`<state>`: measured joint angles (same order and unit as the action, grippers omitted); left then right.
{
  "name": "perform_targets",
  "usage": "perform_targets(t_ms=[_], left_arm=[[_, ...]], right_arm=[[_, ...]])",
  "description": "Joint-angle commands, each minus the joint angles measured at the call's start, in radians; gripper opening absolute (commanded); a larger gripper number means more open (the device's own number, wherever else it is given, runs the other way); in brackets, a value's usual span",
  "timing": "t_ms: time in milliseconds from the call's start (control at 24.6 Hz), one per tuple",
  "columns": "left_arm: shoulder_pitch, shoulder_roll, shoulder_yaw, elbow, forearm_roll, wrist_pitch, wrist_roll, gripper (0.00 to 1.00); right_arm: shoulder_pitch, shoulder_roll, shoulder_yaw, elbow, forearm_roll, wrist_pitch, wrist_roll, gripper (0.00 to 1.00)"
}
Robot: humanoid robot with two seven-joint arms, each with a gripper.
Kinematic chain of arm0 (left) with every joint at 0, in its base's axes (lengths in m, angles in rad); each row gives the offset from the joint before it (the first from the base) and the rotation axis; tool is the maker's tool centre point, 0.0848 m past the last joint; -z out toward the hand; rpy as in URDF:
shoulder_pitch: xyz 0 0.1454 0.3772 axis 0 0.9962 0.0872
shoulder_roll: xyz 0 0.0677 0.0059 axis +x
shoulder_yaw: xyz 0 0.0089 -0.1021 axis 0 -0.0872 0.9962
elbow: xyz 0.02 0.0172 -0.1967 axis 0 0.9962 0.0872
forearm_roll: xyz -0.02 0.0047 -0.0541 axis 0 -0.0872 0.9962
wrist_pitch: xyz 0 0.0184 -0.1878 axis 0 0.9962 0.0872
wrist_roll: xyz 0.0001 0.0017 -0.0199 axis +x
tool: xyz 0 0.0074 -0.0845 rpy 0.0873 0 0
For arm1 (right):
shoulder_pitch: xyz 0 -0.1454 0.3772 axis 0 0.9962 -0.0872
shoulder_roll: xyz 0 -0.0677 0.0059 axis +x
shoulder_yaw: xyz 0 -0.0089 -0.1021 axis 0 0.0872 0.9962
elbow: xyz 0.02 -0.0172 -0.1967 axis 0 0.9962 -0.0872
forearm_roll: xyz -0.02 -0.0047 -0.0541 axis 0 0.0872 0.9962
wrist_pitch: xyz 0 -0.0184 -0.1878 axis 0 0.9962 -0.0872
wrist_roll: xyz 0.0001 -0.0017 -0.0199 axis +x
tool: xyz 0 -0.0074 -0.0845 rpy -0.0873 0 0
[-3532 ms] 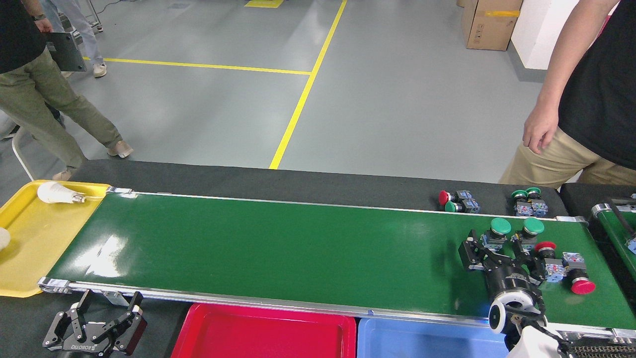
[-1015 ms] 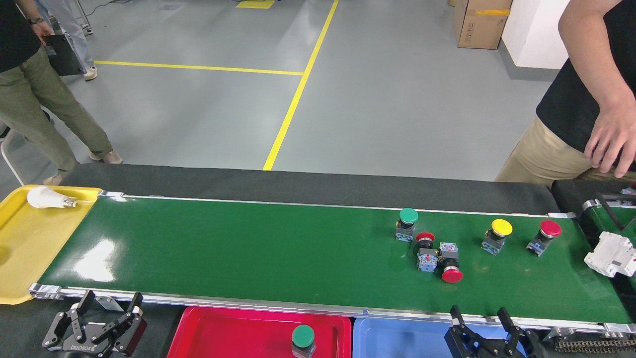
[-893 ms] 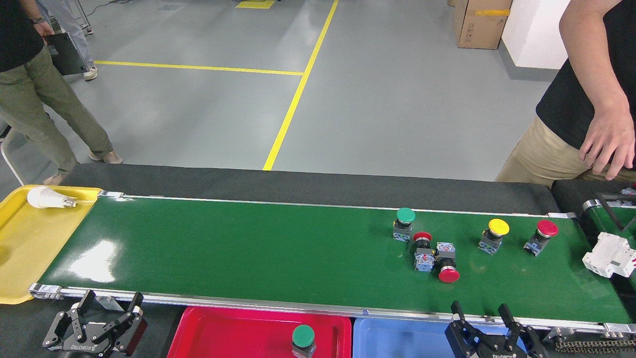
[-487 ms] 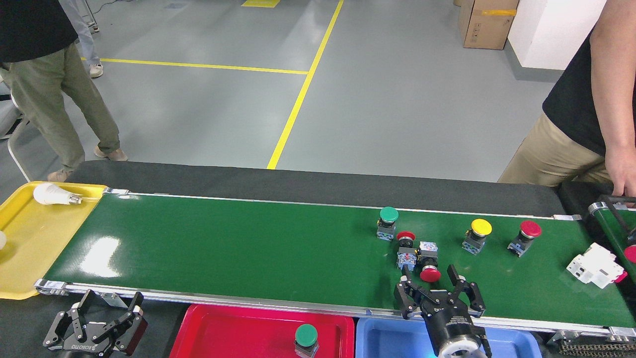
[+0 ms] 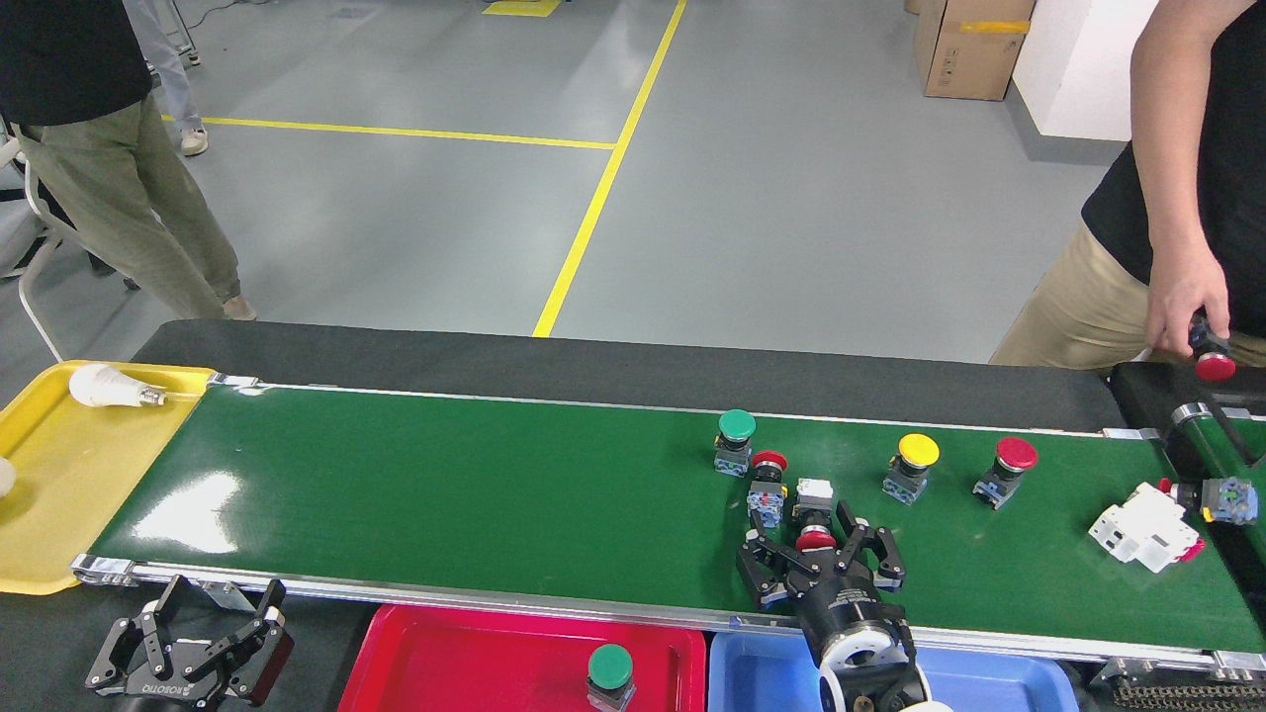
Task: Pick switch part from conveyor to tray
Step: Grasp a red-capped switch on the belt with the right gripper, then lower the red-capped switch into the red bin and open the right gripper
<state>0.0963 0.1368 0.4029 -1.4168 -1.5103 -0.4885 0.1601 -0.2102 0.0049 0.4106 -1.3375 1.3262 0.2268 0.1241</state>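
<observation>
Since half a second ago, the right gripper (image 5: pixel 817 550) has reached farther onto the belt, and its spread black fingers now flank the red cap of a push-button switch part lying on its side (image 5: pixel 813 514); whether the fingertips touch it is hard to tell. The switch parts have also drifted left with the belt.

Nearest, at the bottom left, the left gripper (image 5: pixel 213 615) rests off the belt with its fingers apart and nothing between them. Just right of it lies the shallow bright red plastic tray (image 5: pixel 445 665), holding one green-capped switch part (image 5: pixel 609 675) standing upright. A light blue tray (image 5: pixel 757 670) sits beside it on the right.

Beyond them runs the long glossy green conveyor (image 5: pixel 445 494) with silver rails. On it, just beside the flanked part, lies another red-capped switch (image 5: pixel 767 485), and a little farther a green-capped one (image 5: pixel 735 440) stands upright. To the right stand a yellow-capped switch (image 5: pixel 912 465) and a red-capped one (image 5: pixel 1007 469), then a white breaker block (image 5: pixel 1142 526) near the right end.

At the far left, a yellow tray (image 5: pixel 69 494) holds a white light bulb (image 5: pixel 104 388). On the far right, a person's hand (image 5: pixel 1187 302) holds a red-capped part.
</observation>
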Motion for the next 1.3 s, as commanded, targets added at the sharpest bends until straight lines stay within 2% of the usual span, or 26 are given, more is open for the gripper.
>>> perform_targets(t_ms=[0,244,325,406,487,609,650,731,934,1056,1137,1177,1218,1259], left_arm=[[-0.01,0.01,0.002,-0.008,0.001,0.002,0.006,1.0],[-0.013,0.01,0.002,-0.008,-0.001,0.001,0.006,1.0],[-0.013,0.01,0.001,-0.008,-0.001,0.001,0.006,1.0],[-0.013,0.012,0.002,-0.008,-0.002,0.001,0.006,1.0],[-0.013,0.012,0.002,-0.008,-0.002,0.001,0.006,1.0],[-0.013,0.012,0.002,-0.008,-0.001,0.001,0.006,1.0],[-0.013,0.012,0.002,-0.008,-0.002,0.001,0.006,1.0],[-0.013,0.012,0.002,-0.008,-0.001,0.002,0.006,1.0],[-0.033,0.01,0.002,-0.013,0.004,-0.001,0.006,1.0],[-0.099,0.014,0.001,-0.004,0.005,-0.016,-0.001,1.0],[-0.144,0.017,0.001,-0.001,0.002,-0.081,-0.004,1.0],[-0.165,0.021,0.001,0.002,-0.001,-0.125,-0.013,1.0],[-0.182,0.02,-0.004,0.002,-0.001,-0.159,-0.036,1.0],[-0.205,0.017,-0.03,0.002,0.001,-0.186,-0.071,1.0]], right_arm=[[-0.04,0.015,0.008,0.02,0.001,-0.001,-0.003,1.0],[-0.124,0.055,0.011,0.142,-0.005,-0.007,-0.006,1.0],[-0.152,0.064,0.014,0.179,-0.005,-0.015,-0.006,0.93],[-0.166,0.066,0.014,0.195,-0.01,-0.046,-0.006,0.77],[-0.167,0.066,0.016,0.195,-0.005,-0.064,-0.004,0.45],[-0.163,0.059,0.042,0.185,-0.009,-0.078,-0.001,0.28],[-0.16,0.058,0.05,0.181,-0.009,-0.081,-0.001,0.26],[-0.138,0.052,0.079,0.109,-0.009,-0.092,0.008,0.26],[-0.029,-0.013,0.204,-0.134,-0.001,-0.156,0.061,0.26],[-0.026,-0.025,0.329,-0.17,0.011,-0.195,0.063,0.26],[-0.028,-0.025,0.387,-0.174,0.038,-0.218,0.058,0.27],[-0.025,-0.023,0.413,-0.174,0.044,-0.248,0.058,0.36],[-0.02,-0.019,0.427,-0.175,0.045,-0.267,0.058,0.53],[-0.018,-0.014,0.445,-0.175,0.05,-0.273,0.058,0.89]])
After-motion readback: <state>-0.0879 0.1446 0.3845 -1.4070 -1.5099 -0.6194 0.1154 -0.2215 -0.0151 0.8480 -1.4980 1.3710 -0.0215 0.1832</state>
